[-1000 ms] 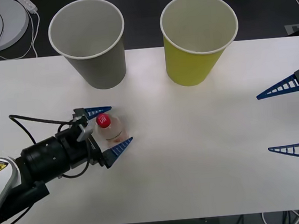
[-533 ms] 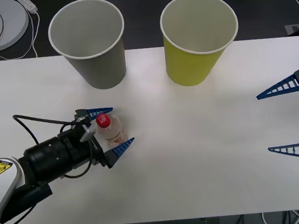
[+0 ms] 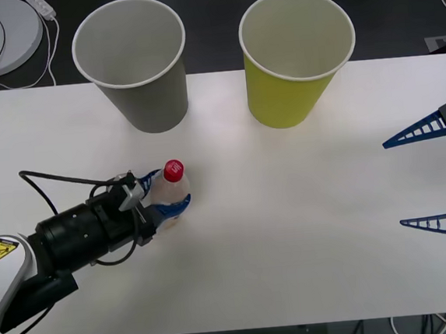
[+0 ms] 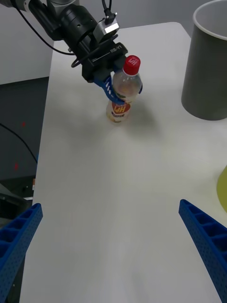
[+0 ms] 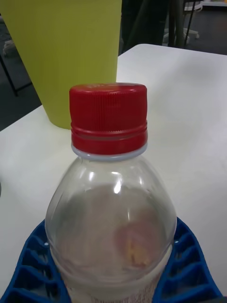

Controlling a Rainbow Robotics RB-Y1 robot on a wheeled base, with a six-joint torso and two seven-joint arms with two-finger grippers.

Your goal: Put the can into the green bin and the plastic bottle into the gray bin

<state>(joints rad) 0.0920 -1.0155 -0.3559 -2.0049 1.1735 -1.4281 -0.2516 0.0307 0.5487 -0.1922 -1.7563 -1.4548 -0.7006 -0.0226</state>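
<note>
Left gripper (image 3: pixel 162 197) clamps the plastic bottle (image 3: pixel 169 189), gray bin (image 3: pixel 132 62) at 12 o'clock; right gripper (image 3: pixel 431 177) idles wide open.

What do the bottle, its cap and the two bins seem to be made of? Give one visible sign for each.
Plastic bottle: clear glossy plastic; the inside shows through, with highlights.
Its cap: red hard plastic, ribbed sides.
Gray bin and yellow-green bin: probably matte paper, like big cups, with rolled white rims and pale insides.
The left gripper's blue ribbed fingers look like flexible plastic, curving around the bottle.
</note>
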